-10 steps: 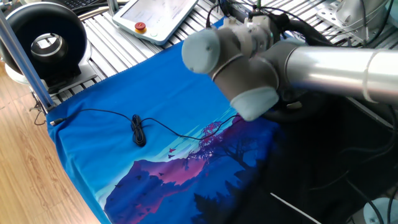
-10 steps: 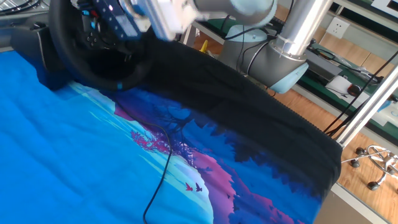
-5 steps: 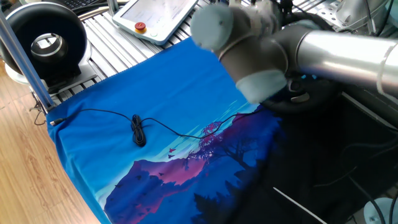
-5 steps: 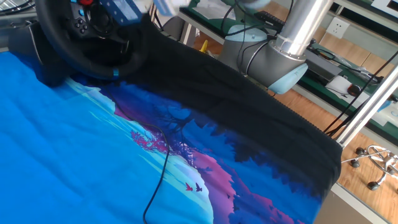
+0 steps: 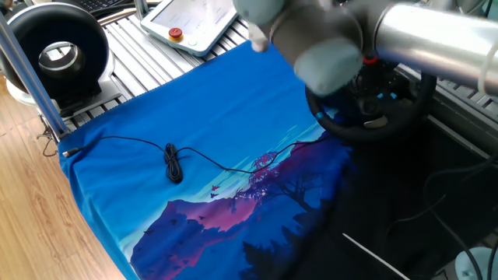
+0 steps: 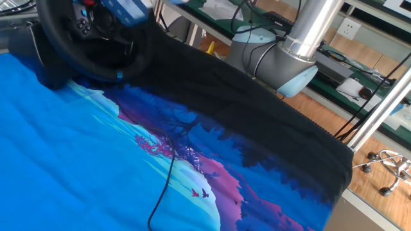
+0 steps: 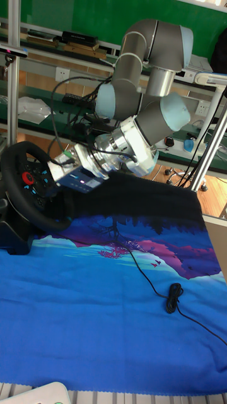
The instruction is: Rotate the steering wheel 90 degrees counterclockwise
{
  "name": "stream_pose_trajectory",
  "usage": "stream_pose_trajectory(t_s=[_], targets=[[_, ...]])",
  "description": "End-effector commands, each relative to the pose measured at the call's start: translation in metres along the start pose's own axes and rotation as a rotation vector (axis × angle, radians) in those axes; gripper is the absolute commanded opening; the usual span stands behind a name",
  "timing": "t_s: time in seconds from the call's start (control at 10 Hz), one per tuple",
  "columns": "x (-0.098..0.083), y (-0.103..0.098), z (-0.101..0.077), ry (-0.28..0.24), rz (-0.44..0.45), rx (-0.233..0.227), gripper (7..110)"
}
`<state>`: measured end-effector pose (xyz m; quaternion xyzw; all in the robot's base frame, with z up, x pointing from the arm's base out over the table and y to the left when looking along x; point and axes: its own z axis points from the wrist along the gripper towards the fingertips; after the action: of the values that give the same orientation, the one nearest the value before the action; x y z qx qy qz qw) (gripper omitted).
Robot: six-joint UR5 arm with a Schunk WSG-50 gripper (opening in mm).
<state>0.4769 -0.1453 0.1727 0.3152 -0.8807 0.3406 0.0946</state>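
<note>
No container is seen on the surface (image 5: 117,85), which is covered by a blue cloth (image 7: 94,315) printed with purple hills and dark trees. The steering wheel (image 7: 31,189) is mounted upright at the left of the tall fixed view, its red dial facing right. The pincer (image 7: 57,173) is held just right of the wheel's hub, close to the rim; whether it is clenched or released cannot be told, since its fingers are hidden.

In one fixed view the wheel (image 5: 373,101) is shown at the upper right, largely covered by the blurred arm. Only that view shows a black ring-shaped device (image 5: 54,54) at the upper left and a white tablet (image 5: 194,19) with a red button. A coiled black cable (image 7: 171,297) is seen lying on the cloth.
</note>
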Motion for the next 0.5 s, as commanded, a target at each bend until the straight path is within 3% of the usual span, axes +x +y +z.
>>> stream_pose_trajectory(t_s=[0.0,0.2,0.3,0.4], targets=[[-0.015,0.077,-0.01,-0.032,0.111,-0.249,7],[-0.009,0.109,0.007,-0.007,0.146,-0.299,7],[0.006,0.135,0.01,0.048,0.143,-0.384,7],[0.021,0.146,0.011,0.105,0.118,-0.427,7]])
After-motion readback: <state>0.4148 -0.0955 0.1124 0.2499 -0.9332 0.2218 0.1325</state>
